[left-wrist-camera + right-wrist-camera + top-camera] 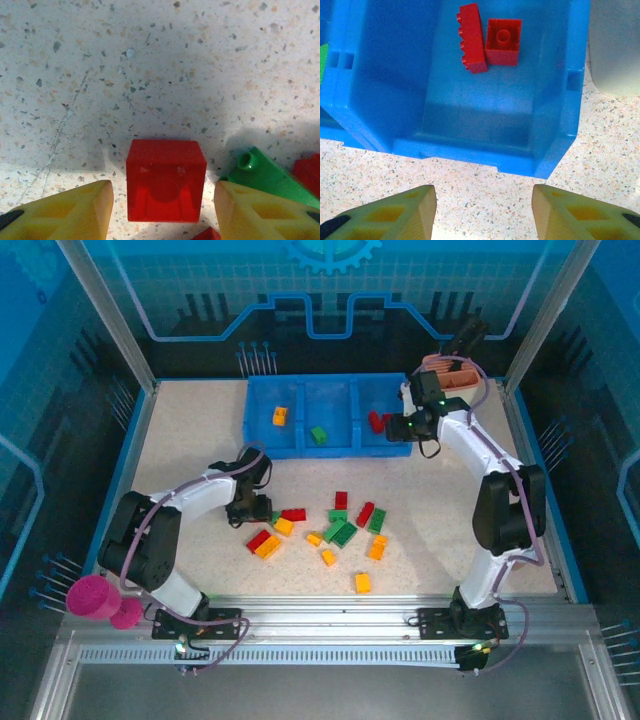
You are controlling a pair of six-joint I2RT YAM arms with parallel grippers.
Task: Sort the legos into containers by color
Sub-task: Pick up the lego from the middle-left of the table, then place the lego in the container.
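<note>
Left pincer (250,512), top view: low over the worktop (190,430), at the left end of the loose legos (340,528).
Right pincer (398,426), top view: at the near rim of the tray (300,452), by its right compartment.
Containers, top view: orange brick (281,416) in the left compartment, green brick (318,434) in the middle, red in the right.
Left pincer, wrist view: spread, fingers (65,210) flanking a red brick (165,175) on the worktop, slim gaps either side.
Right pincer, wrist view: spread, nothing between; bare worktop beneath, just short of the tray wall; two red bricks (503,35) touching in the compartment beyond.
Progress: early, by judgement; four bricks binned, every colour begun, well over a dozen left loose.
</note>
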